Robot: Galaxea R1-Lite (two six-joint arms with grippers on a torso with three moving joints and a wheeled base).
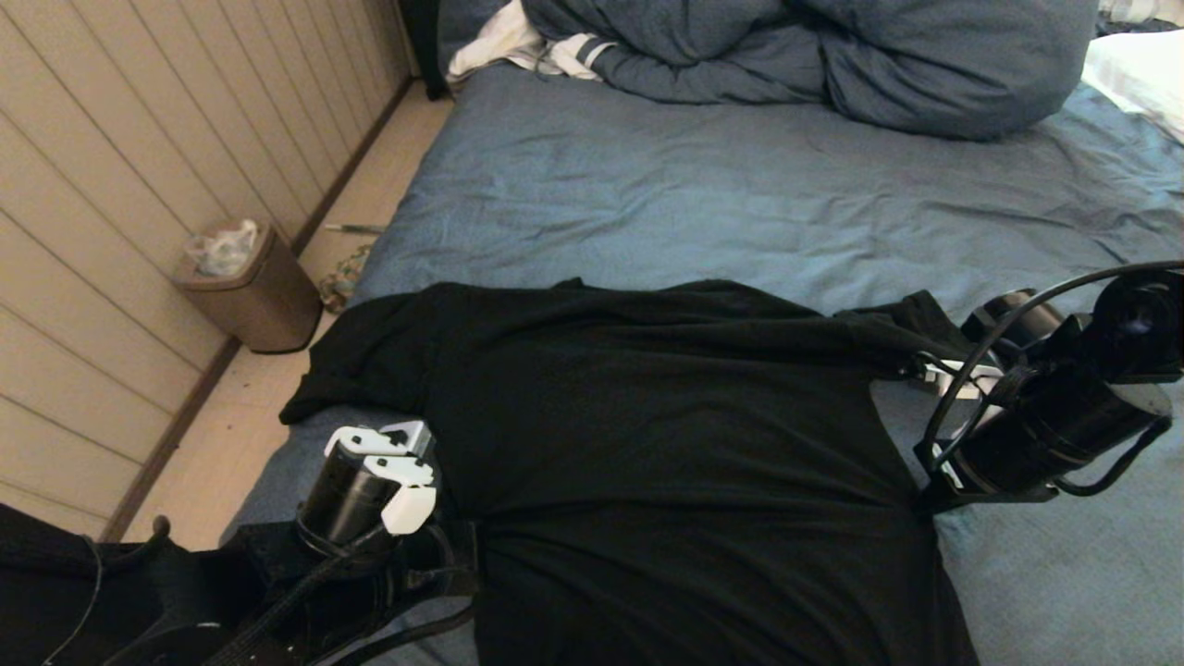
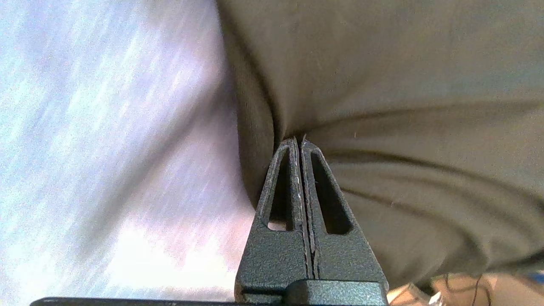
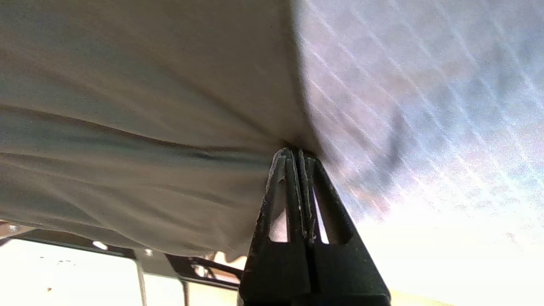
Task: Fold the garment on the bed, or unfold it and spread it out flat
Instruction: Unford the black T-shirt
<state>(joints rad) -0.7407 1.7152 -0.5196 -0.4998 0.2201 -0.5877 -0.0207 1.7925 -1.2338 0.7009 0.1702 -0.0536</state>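
Both claws were clenched on the shirt (image 1: 666, 444) – left claw (image 2: 299, 142) and right claw (image 3: 297, 153) each pinching a side edge – soft, light cloth sagging between them over the bed (image 1: 740, 203).

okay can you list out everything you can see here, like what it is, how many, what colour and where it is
garment: one, plain black, stretched across the near part of the bed between the two grippers
bed: one, slate-blue wrinkled sheet, fills most of the head view
duvet: one, blue-grey, bunched at the far end of the bed
white cloth with dark stripes: one, far left corner of the bed beside the duvet
pillow: one, white, far right edge
bin: one, brown, with a clear liner, on the floor by the wall left of the bed
left gripper: one, dark, shut on the garment's edge, near left
right gripper: one, dark, shut on the garment's opposite edge, at the right
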